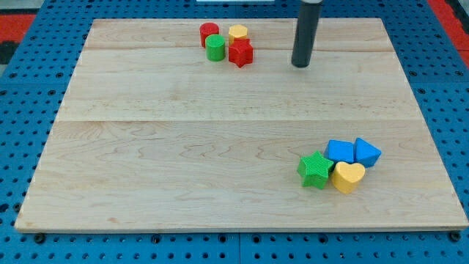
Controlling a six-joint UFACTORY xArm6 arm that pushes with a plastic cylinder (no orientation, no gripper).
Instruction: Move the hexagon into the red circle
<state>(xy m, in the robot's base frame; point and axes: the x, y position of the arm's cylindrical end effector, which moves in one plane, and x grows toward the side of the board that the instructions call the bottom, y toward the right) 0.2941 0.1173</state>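
Note:
A yellow hexagon block sits near the view's top, touching a red star block below it. A red circle block stands to its left, with a green circle block just below that. The four form one tight cluster. My tip rests on the board to the right of this cluster, roughly level with the red star and apart from every block.
A second cluster lies at the view's lower right: a green star, a yellow heart, a blue block and a blue triangle-like block. The wooden board sits on a blue pegboard.

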